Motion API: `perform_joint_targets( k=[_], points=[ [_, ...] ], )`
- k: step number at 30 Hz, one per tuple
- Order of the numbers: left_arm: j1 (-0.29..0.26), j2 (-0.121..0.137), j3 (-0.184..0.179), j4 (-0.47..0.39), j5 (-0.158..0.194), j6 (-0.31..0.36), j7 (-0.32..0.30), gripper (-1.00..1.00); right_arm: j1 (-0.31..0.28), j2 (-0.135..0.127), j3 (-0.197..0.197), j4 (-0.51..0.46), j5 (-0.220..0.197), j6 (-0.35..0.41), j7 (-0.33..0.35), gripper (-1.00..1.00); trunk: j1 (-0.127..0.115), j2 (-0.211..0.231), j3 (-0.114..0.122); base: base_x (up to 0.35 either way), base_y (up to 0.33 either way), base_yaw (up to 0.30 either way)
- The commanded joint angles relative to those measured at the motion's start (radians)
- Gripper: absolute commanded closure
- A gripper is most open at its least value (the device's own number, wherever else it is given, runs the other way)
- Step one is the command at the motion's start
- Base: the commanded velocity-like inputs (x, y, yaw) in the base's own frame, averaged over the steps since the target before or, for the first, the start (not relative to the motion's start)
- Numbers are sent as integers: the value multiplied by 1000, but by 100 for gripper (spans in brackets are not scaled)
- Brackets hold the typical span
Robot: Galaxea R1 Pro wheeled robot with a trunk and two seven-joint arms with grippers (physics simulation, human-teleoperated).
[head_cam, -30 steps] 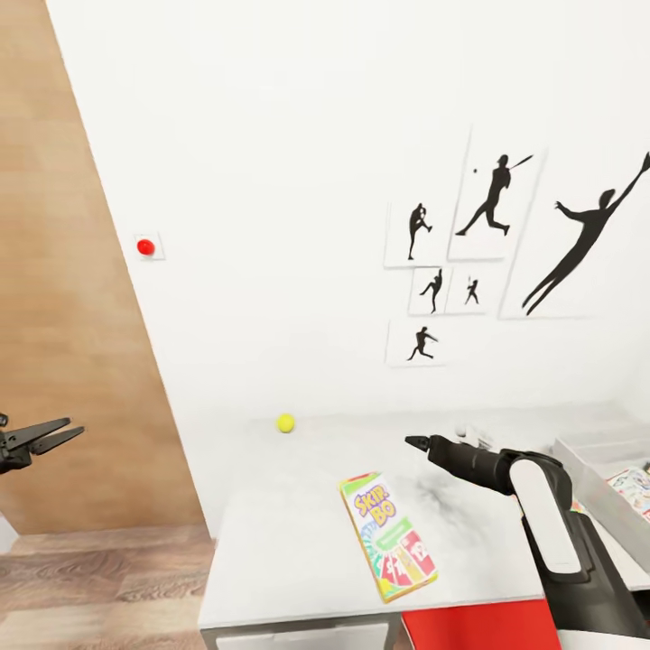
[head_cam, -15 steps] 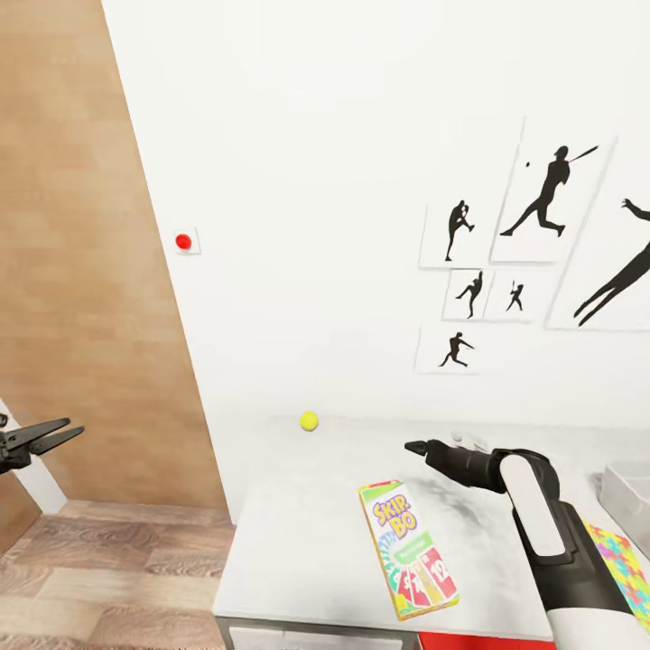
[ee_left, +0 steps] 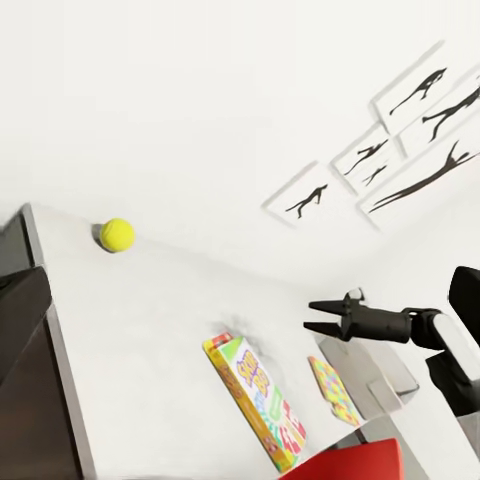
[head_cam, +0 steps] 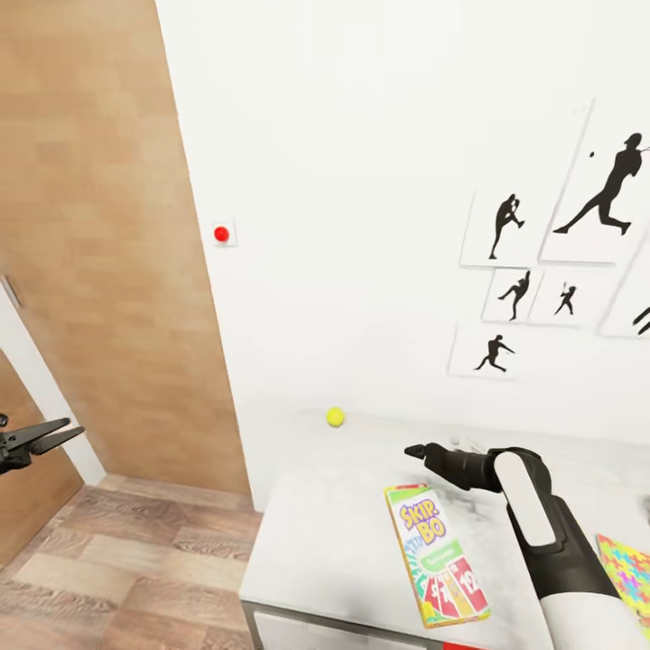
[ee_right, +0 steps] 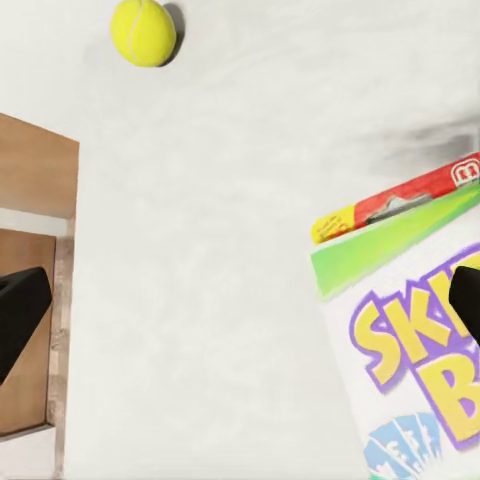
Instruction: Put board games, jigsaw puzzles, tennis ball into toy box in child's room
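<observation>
- SKIP-BO board game (head_cam: 436,566) lies flat at the near part of the table (head_cam: 325,542), printed face up, one short end close to the front edge; it is loose, so it looks to be the next candidate for pickup
- Jigsaw puzzle (head_cam: 629,573) lies flat just to the right of the white forearm, cut by the frame edge
- Right gripper (head_cam: 418,450) hangs above the table beyond the game's far end, holding nothing; its wrist view shows dark fingers at either side, so the jaws are spread, presumably readied for a grasp
- Left gripper (head_cam: 63,433) is held out over the wood floor, well apart from the table, fingers slightly parted and empty, apparently parked out of the way
- Tennis ball (head_cam: 335,416) rests farthest back, near the wall, well apart from both grippers
- Red wall knob (head_cam: 221,234) and silhouette posters (head_cam: 542,262) are on the wall behind
</observation>
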Motion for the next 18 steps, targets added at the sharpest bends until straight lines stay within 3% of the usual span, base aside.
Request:
perform_joint_targets(
  k=[1,18],
  points=[
    [-1,0,-1,0,-1,11,-4,-100,-1,0,-1,3,-11,3,-10,-100,1,-2,-4,0,1,208],
    [-1,0,-1,0,-1,9,-4,-100,-4,-7,0,23,3,3,-21,-100,1,-2,-24,0,-15,208]
  ],
)
